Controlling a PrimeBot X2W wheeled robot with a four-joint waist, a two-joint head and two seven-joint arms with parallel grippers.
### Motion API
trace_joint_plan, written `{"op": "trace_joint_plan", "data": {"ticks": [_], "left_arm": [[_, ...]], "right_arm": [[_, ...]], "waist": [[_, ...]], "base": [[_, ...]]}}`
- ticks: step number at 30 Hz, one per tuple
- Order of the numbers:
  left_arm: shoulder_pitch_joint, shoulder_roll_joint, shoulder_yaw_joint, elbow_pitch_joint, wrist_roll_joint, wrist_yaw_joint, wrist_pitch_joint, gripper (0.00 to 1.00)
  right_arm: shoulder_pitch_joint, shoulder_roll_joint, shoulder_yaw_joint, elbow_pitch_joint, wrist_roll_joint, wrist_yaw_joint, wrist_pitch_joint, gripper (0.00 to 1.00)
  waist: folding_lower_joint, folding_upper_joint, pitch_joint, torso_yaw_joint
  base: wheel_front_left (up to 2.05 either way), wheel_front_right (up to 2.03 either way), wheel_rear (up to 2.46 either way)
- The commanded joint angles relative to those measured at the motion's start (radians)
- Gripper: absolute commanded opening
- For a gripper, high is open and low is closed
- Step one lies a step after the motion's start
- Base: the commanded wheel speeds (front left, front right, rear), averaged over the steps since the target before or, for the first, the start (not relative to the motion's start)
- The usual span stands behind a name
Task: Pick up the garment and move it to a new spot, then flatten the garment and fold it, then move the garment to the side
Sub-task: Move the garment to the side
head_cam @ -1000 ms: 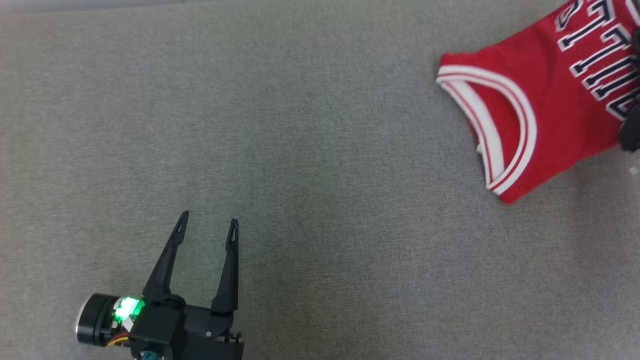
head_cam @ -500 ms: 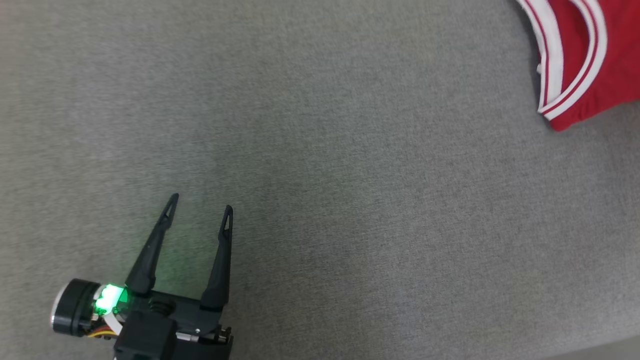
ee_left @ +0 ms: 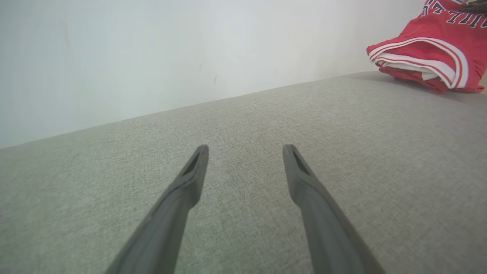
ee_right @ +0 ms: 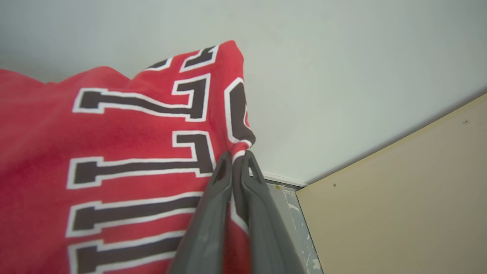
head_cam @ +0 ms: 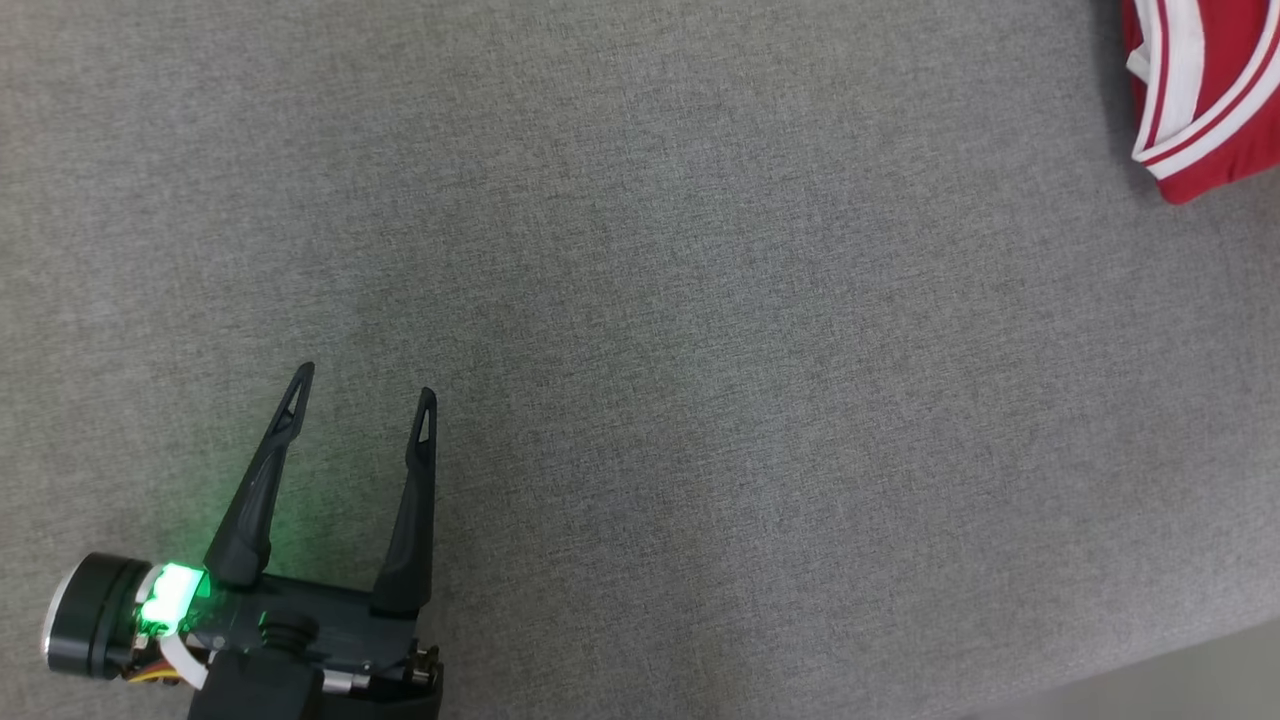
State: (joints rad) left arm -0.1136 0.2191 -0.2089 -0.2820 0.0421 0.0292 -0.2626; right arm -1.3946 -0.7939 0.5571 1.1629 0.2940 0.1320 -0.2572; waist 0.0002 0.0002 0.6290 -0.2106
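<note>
Left gripper (ee_left: 245, 149): 2 long dark fingers spread wide, grey woven fabric surface (ee_left: 361, 152) showing between them. Red jersey garment with white trim (ee_left: 433, 42) bunched far ahead, off to right. Pale wall (ee_left: 152, 49) beyond.

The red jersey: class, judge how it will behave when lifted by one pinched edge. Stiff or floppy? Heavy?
Probably floppy: the jersey puckers where the right hand pinches its edge. Likely light, since that narrow pinch seems enough to hold it. Its far end, rumpled on the grey surface, would probably trail.
</note>
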Motion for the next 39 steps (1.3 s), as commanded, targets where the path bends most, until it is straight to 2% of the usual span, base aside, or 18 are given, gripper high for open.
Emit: {"op": "trace_joint_plan", "data": {"ticks": [1,6,18,19,20,21,22,25,31,39], "left_arm": [[0.009,0.004,0.000,-0.006,-0.002,0.005,-0.003,1.00],[0.010,0.019,-0.002,-0.028,-0.006,0.024,-0.003,1.00],[0.003,0.035,-0.014,-0.020,-0.027,0.053,-0.003,1.00],[0.001,0.036,-0.015,-0.019,-0.027,0.055,-0.003,1.00],[0.000,0.037,-0.017,-0.019,-0.027,0.056,-0.003,1.00],[-0.001,0.037,-0.018,-0.019,-0.030,0.058,-0.003,1.00],[0.000,0.037,-0.017,-0.020,-0.032,0.060,-0.003,1.00],[0.008,0.035,-0.015,-0.017,-0.038,0.067,-0.003,1.00],[0.021,0.020,-0.011,0.005,-0.062,0.072,-0.003,1.00],[0.081,-0.029,0.023,0.082,-0.102,0.067,-0.003,1.00]], "right_arm": [[-0.008,0.007,-0.006,0.000,0.001,-0.003,-0.008,0.00],[-0.019,0.023,-0.025,-0.041,-0.045,-0.003,-0.007,0.00],[-0.001,0.045,-0.098,0.004,-0.133,-0.003,-0.006,0.00],[-0.002,0.044,-0.103,0.005,-0.141,-0.003,-0.006,0.06],[0.001,0.044,-0.105,0.007,-0.147,-0.003,-0.006,0.40],[0.007,0.045,-0.106,0.011,-0.154,-0.003,-0.006,0.96],[0.010,0.045,-0.101,0.020,-0.161,-0.003,-0.006,1.00],[0.015,0.041,-0.090,0.009,-0.197,-0.003,-0.006,1.00],[0.049,0.050,-0.134,-0.016,-0.214,-0.003,-0.006,1.00],[0.171,0.083,-0.234,-0.185,-0.155,-0.003,-0.006,1.00]], "waist": [[-0.0002,-0.0002,0.002,-0.002],[-0.0002,-0.0002,0.010,-0.009],[-0.0002,-0.0002,0.004,-0.024],[-0.0002,-0.0002,0.003,-0.024],[-0.0002,-0.0002,0.002,-0.022],[-0.0002,-0.0002,0.001,-0.021],[-0.0002,-0.0002,-0.001,-0.021],[-0.0002,-0.0002,-0.013,-0.021],[-0.0002,-0.0002,-0.073,-0.016],[-0.0002,-0.0002,-0.241,0.012]], "base": [[0.00,0.00,0.00],[0.00,0.00,0.00],[0.00,0.00,0.00],[0.00,0.00,0.00],[0.00,0.00,0.00],[0.00,0.00,0.00],[0.00,0.00,0.00],[0.00,0.00,0.00],[0.00,0.00,0.00],[0.00,0.00,0.00]]}}
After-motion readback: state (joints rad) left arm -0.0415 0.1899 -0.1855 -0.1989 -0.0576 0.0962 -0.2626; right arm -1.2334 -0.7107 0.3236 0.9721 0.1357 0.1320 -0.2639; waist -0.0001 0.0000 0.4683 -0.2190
